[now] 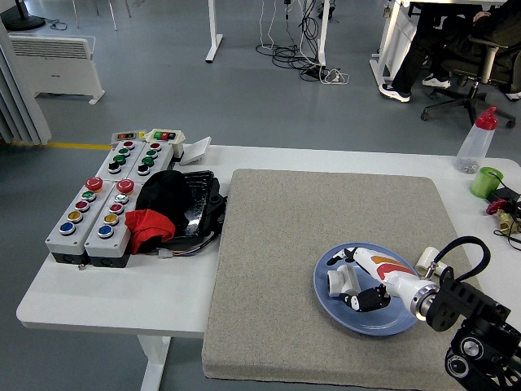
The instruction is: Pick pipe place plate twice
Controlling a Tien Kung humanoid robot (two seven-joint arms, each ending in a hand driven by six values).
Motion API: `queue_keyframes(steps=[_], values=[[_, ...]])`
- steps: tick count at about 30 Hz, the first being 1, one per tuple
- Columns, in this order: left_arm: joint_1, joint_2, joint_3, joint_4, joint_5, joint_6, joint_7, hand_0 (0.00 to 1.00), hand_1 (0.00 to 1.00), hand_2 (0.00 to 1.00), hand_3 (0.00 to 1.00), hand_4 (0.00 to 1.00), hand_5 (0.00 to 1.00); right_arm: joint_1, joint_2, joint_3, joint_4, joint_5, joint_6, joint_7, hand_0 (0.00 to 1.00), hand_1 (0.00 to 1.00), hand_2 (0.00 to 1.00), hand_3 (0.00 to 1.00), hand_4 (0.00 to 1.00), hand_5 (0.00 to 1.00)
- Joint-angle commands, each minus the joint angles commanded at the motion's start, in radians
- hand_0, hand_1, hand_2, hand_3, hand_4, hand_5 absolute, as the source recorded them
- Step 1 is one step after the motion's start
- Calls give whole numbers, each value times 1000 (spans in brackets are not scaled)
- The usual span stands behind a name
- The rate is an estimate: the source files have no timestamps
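On the grey mat, at its right front, sits a blue plate (326,305). A short white pipe piece (338,282) is low over the plate's middle, touching or almost touching it. My right hand (355,278) reaches in from the lower right and lies over the plate. Its white fingers (348,255) pass above the pipe and its black thumb (366,300) curls under it, but the hand has opened to let go of the pipe. My left arm is out of sight.
A grey mat (326,204) covers the table's middle and right. Button boxes (102,204) and a black and red bundle (167,208) lie at the left. A spray bottle (476,140) and a green cup (487,181) stand at the far right.
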Motion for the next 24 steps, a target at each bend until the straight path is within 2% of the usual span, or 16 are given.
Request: queue_keyframes(steps=[13, 15, 20, 21, 22, 24], values=[[-1, 0, 0, 1, -2, 0, -2, 606, 571, 591, 601, 583, 998, -10, -5, 57, 40, 37, -12, 27, 988, 917, 983, 876, 674, 258], [-1, 0, -1, 0, -1, -1, 0, 606, 571, 591, 601, 583, 998, -14, -17, 124, 6, 16, -53, 36, 988, 917, 983, 876, 674, 258], [-1, 0, -1, 0, -1, -1, 0, 606, 571, 590, 600, 584, 998, -15, -19, 151, -3, 10, -62, 37, 990, 916, 980, 881, 677, 256], [-1, 0, -1, 0, 0, -2, 0, 606, 571, 590, 600, 584, 998, -13, -30, 164, -16, 0, -60, 32, 990, 916, 980, 881, 677, 256], [-2, 0, -2, 0, 1, -2, 2, 606, 571, 590, 600, 584, 998, -10, -52, 205, -59, -12, -58, 26, 990, 916, 980, 881, 677, 256], [-2, 0, -2, 0, 2, -2, 2, 606, 571, 590, 600, 584, 998, -6, -68, 243, -113, -13, -55, 25, 990, 916, 980, 881, 677, 256]])
